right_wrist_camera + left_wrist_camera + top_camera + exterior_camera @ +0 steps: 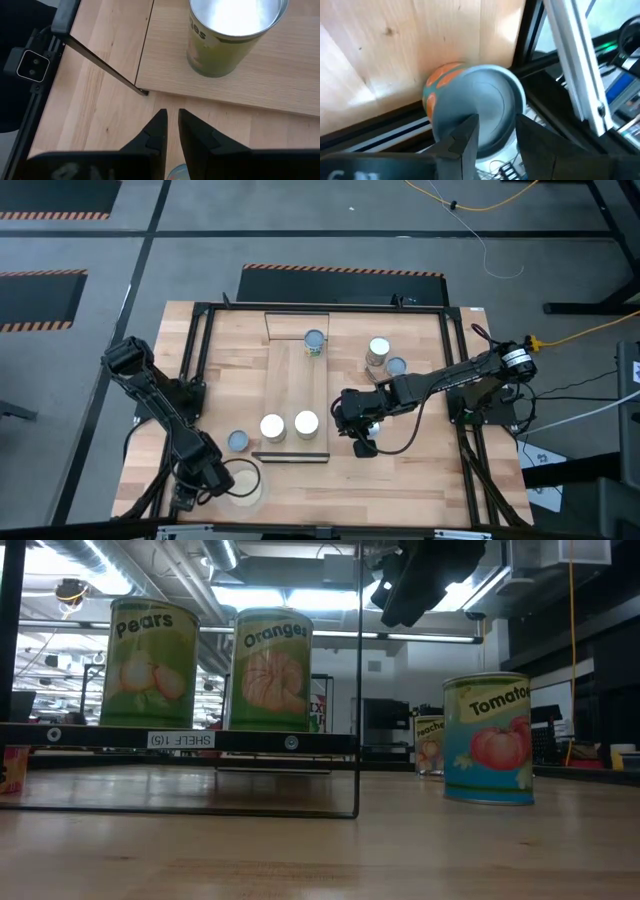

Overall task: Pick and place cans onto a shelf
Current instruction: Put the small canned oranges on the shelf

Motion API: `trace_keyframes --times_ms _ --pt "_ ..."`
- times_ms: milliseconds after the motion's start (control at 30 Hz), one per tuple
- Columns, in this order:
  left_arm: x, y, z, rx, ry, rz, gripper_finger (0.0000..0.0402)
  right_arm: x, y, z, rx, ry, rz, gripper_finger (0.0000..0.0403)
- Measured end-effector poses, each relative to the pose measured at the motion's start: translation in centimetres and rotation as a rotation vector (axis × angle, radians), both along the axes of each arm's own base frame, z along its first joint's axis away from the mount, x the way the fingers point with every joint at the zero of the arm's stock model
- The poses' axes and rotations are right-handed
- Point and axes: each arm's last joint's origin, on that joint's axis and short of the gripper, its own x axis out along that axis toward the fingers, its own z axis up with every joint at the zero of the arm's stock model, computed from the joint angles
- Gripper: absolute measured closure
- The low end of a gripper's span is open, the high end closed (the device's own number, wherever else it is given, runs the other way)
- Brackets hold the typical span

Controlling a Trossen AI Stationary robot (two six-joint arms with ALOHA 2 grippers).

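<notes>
Where the shelf point(297, 385) ends at its dark near strip, two upright white-topped cans are seen side by side on it: the Pears can point(152, 662) and the Oranges can point(272, 670). "SHELF 1(5)" is read upside down on the strip. Bare tabletop point(400, 470) lies open beside them, where the right gripper point(362, 442) is held above a Tomato can point(488, 738), fingers nearly closed, nothing held. At the table's near left corner the left gripper point(495, 131) is part open at a grey-topped can point(477, 107). Farther off, a silvery-topped can point(314, 342) stands upright near the shelf's raised panel.
</notes>
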Motion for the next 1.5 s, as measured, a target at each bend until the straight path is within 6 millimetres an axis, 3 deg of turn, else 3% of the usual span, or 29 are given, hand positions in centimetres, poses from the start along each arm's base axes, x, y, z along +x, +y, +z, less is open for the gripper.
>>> trace_keyframes --times_ms 433,933,1167,1500 --pt "1.1 0.5 -0.2 0.124 -0.074 0.161 0.0278 0.0 0.0 0.0 0.0 0.0 0.0 0.0351" --pt "0.9 0.6 -0.1 0.088 0.01 0.143 0.0278 0.0 0.0 0.0 -0.002 0.0 0.002 0.0351" --pt "0.4 0.6 0.1 0.041 0.128 0.114 0.0278 0.0 0.0 0.0 -0.002 0.0 0.002 0.0351" --pt "0.1 0.4 0.0 0.046 0.12 0.1 0.0278 0.0 0.0 0.0 -0.002 0.0 0.002 0.0351"
